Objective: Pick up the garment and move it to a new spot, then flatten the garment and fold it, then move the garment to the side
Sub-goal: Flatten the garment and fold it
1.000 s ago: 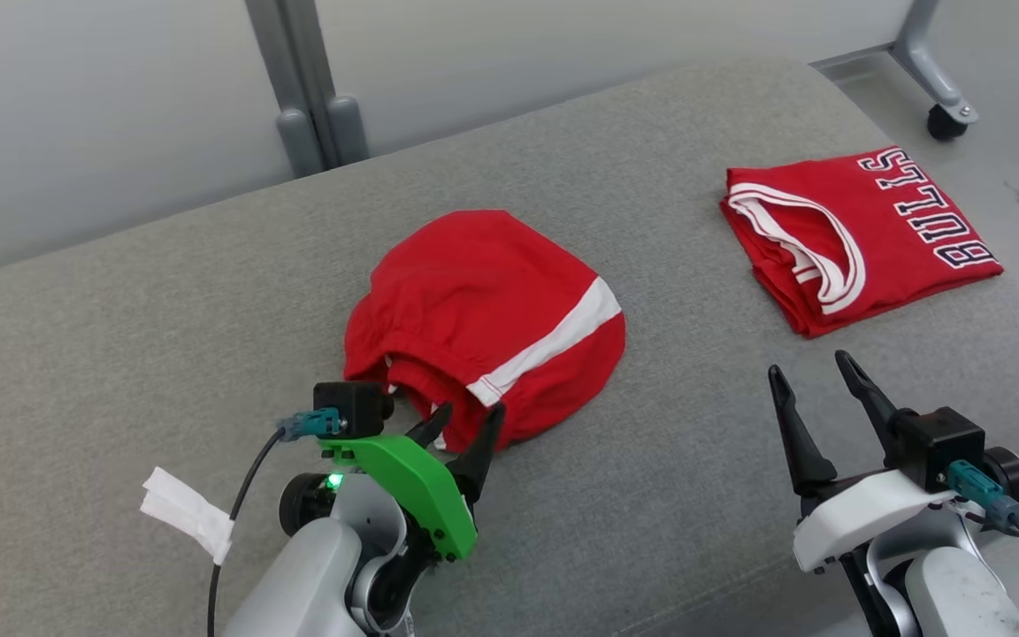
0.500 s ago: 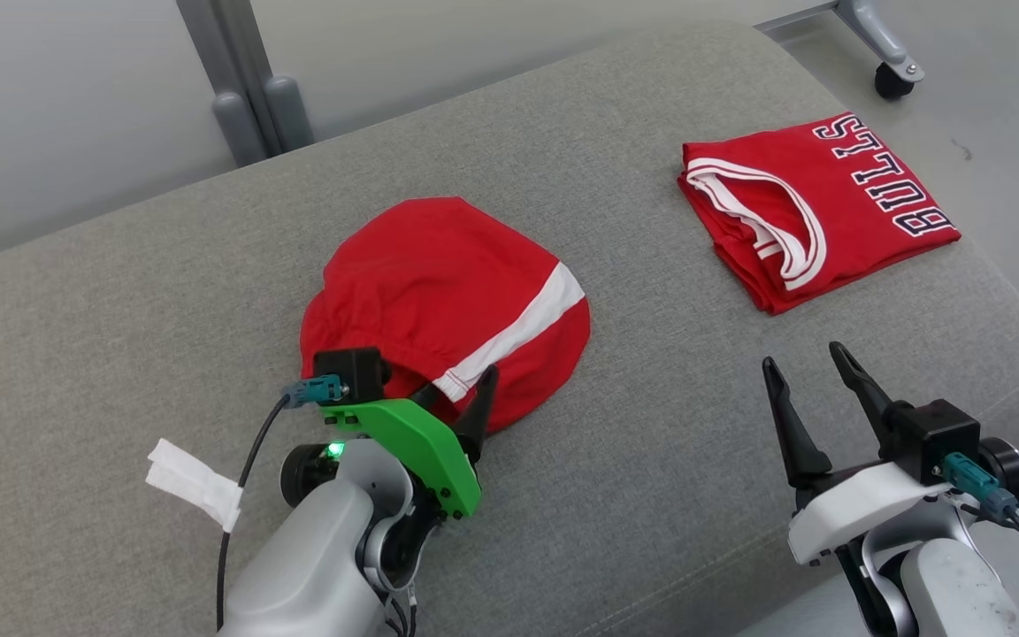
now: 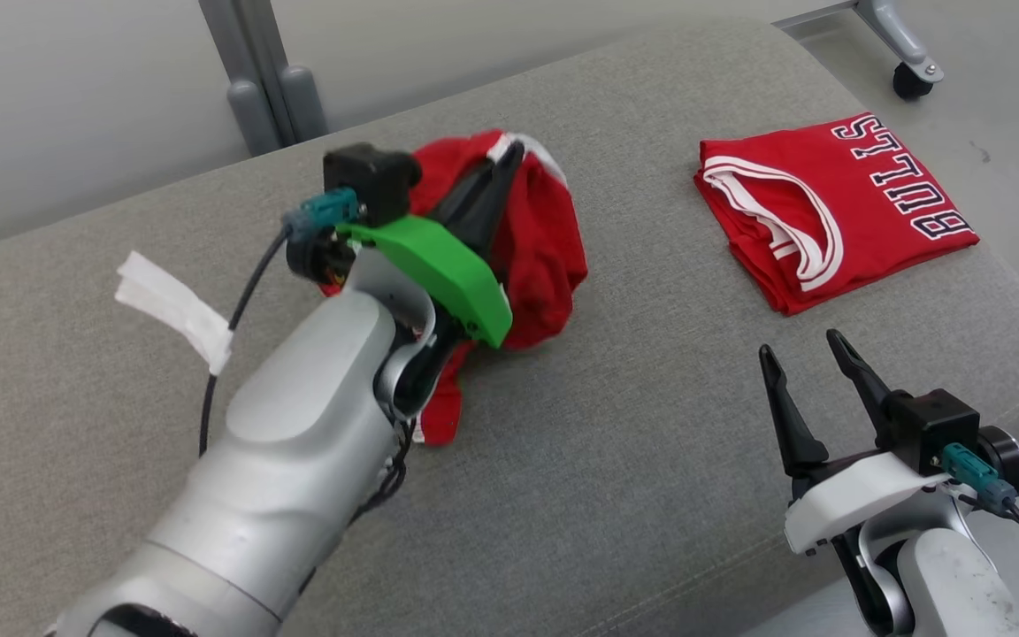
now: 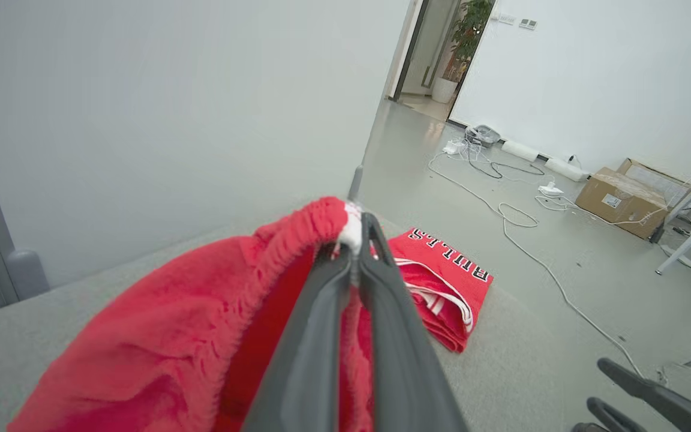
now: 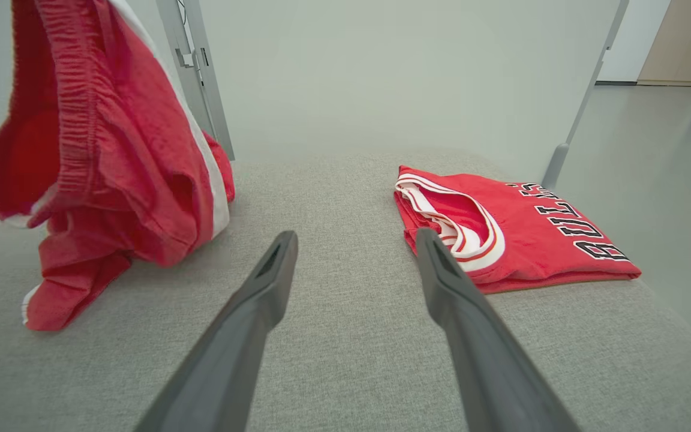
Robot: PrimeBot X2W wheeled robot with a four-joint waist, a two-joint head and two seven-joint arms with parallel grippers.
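The garment [image 3: 549, 252] is a pair of red shorts with a white side stripe. It hangs bunched from my left gripper [image 3: 506, 159], which is shut on its elastic waistband, with the lower end still trailing on the grey cushion [image 3: 651, 425]. In the left wrist view the two fingers [image 4: 321, 324] press together on the waistband at the gripper [image 4: 360, 227], and the garment [image 4: 171, 336] drapes off to the left. My right gripper [image 3: 801, 347] stands open at the lower right over bare cushion. In the right wrist view the gripper [image 5: 355, 236] holds nothing, with the hanging garment [image 5: 129, 180] at its left.
A folded red BULLS jersey [image 3: 837, 208] lies on the cushion's right end, near the rounded edge. Grey posts [image 3: 262, 80] stand behind the cushion. A caster wheel [image 3: 912, 81] is on the floor at the far right. Cables and a cardboard box [image 4: 621, 195] lie on the floor beyond.
My left gripper has shut on the garment's waistband and lifted it up and away from me, so the shorts now hang instead of lying flat. The right gripper has stayed put.
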